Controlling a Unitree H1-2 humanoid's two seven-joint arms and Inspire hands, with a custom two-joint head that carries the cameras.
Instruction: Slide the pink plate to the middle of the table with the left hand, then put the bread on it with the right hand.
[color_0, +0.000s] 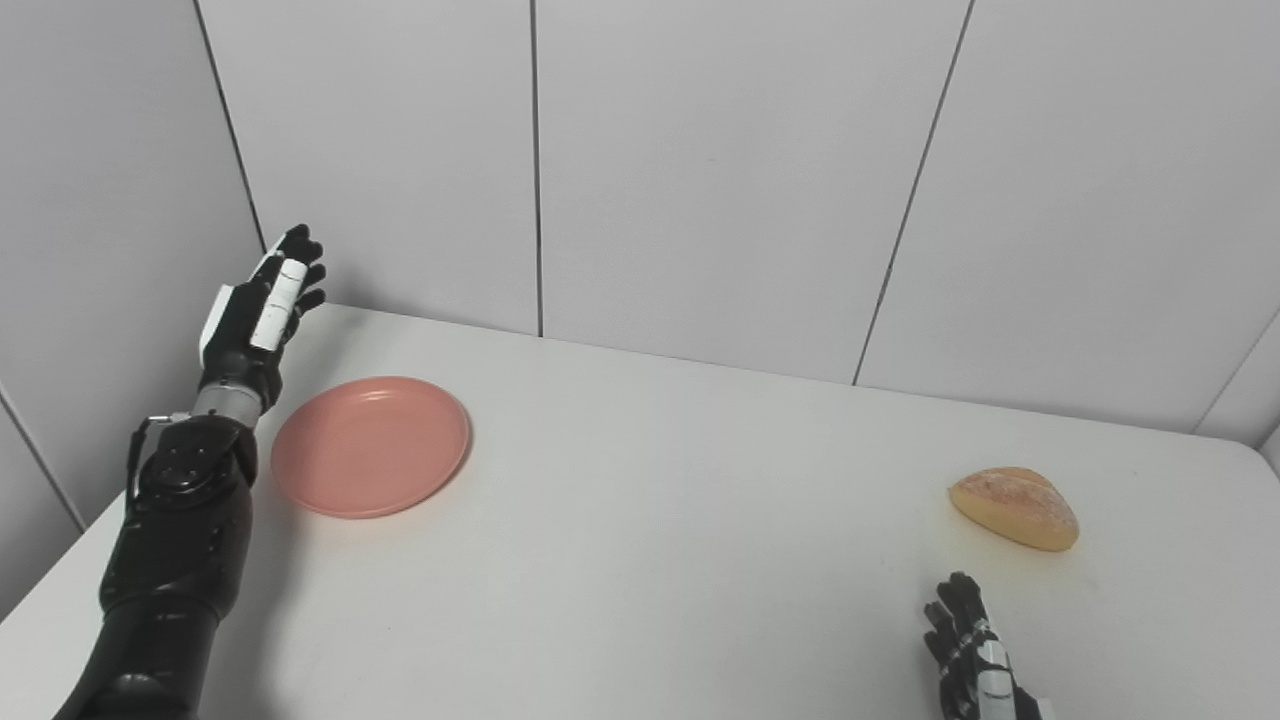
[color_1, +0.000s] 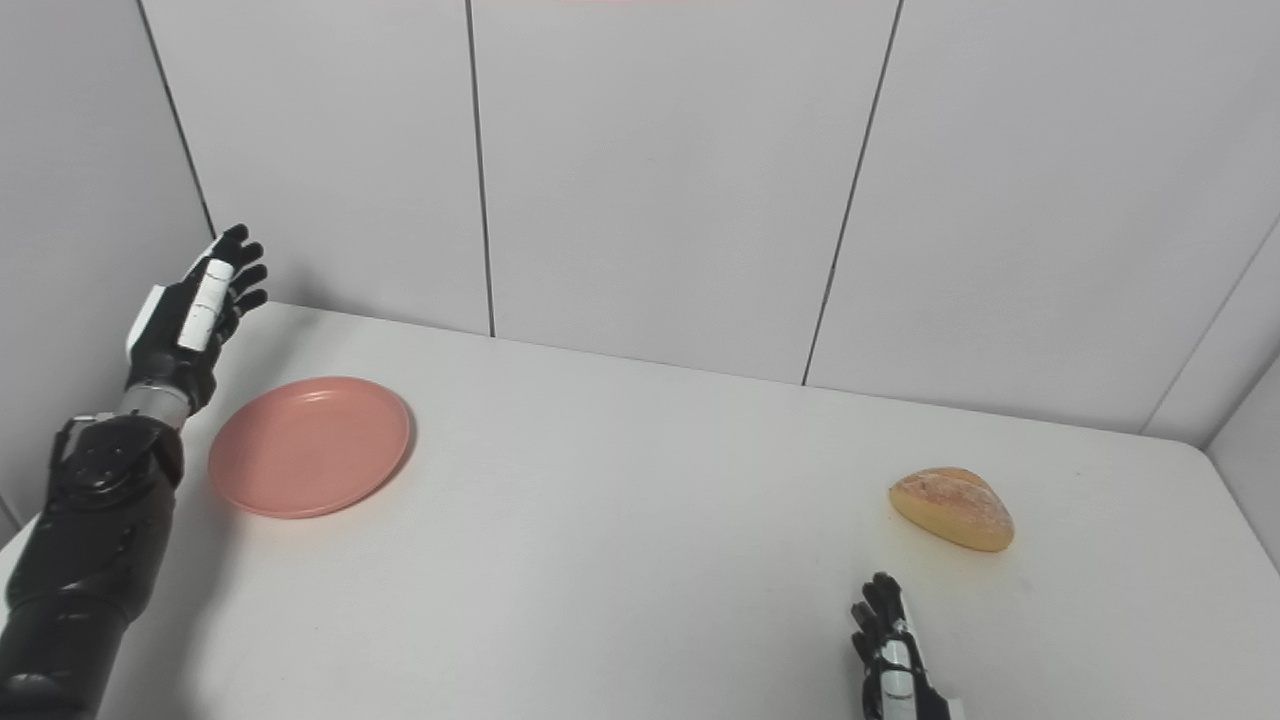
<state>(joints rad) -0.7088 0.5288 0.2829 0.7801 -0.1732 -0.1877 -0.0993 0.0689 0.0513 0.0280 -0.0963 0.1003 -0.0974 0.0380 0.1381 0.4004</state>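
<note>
Round pink plastic plate (color_0: 370, 446) is sitting at 9 o'clock on the white desk (color_0: 640, 560); golden oval bread roll (color_0: 1014, 508) is lying at 3 o'clock, well apart. Left robot hand (color_0: 262, 305) is hovering at the plate's 10 o'clock, fingers spread, holding nothing. Right robot hand (color_0: 968, 650) is waiting near the roll, fingers loosely apart, empty.

Risks: a push landing high on the rim is likely tipping the plate; an off-centre shove is likely spinning it.

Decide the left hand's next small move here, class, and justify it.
Probably lower the left hand onto the pink plate's left rim. The plate lies at the table's left side, the hand is raised beside it, open, and the bread lies untouched.
</note>
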